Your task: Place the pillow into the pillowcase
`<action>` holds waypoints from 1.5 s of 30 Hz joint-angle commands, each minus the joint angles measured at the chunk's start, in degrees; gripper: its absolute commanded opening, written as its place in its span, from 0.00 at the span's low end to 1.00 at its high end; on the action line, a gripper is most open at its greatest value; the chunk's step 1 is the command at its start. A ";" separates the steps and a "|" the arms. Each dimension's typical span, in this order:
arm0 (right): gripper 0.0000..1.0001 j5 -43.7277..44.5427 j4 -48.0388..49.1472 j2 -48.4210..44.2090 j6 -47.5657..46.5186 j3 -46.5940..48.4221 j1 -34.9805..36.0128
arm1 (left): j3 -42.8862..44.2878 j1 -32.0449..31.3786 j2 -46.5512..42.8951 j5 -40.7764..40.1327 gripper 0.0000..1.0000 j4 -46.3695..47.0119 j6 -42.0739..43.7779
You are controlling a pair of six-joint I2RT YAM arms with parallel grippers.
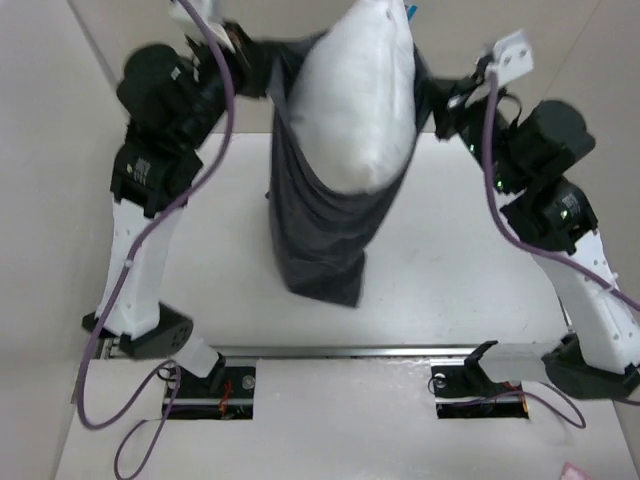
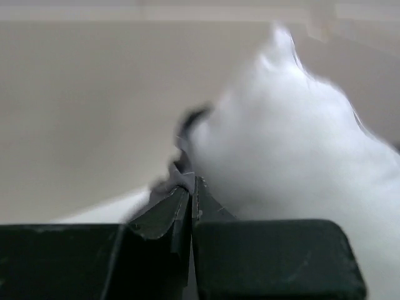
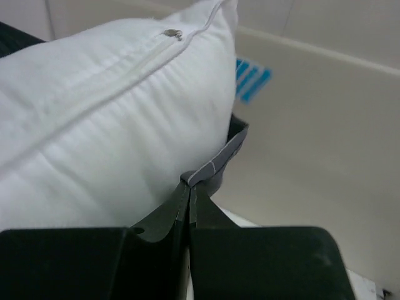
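The pillow point(image 1: 355, 90) is at the top middle of the top view. It is lifted up off the table. Its long side runs up and down the picture. The top end goes out of the frame, and a small blue tag point(image 1: 411, 10) sticks out there. The round bottom end points down toward the arms and sits inside the open mouth of the pillowcase point(image 1: 320, 220). Most of the pillow is outside the case.

The pillowcase hangs like a long dark bag. Its mouth is stretched wide from left to right around the low part of the pillow. The rest of it droops down to the middle of the picture. I cannot tell if its closed end lies on the table.

The left gripper point(image 1: 245, 48) is at the upper left, and it is clamped tight on the left edge of the mouth. The right gripper point(image 1: 452, 100) is at the upper right, and it is pinched tight on the right edge.

In the right wrist view, the pillow's zip point(image 3: 169, 32) runs along its seam.

The white table point(image 1: 480, 270) shows on both sides of the hanging case. A pale wall point(image 1: 600, 40) stands close behind the right arm, and the table's near edge is at the arm bases.
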 commanded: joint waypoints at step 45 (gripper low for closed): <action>0.00 33.92 14.41 33.25 -9.26 63.56 -3.16 | -4.12 9.32 -6.31 40.97 0.00 22.12 -10.67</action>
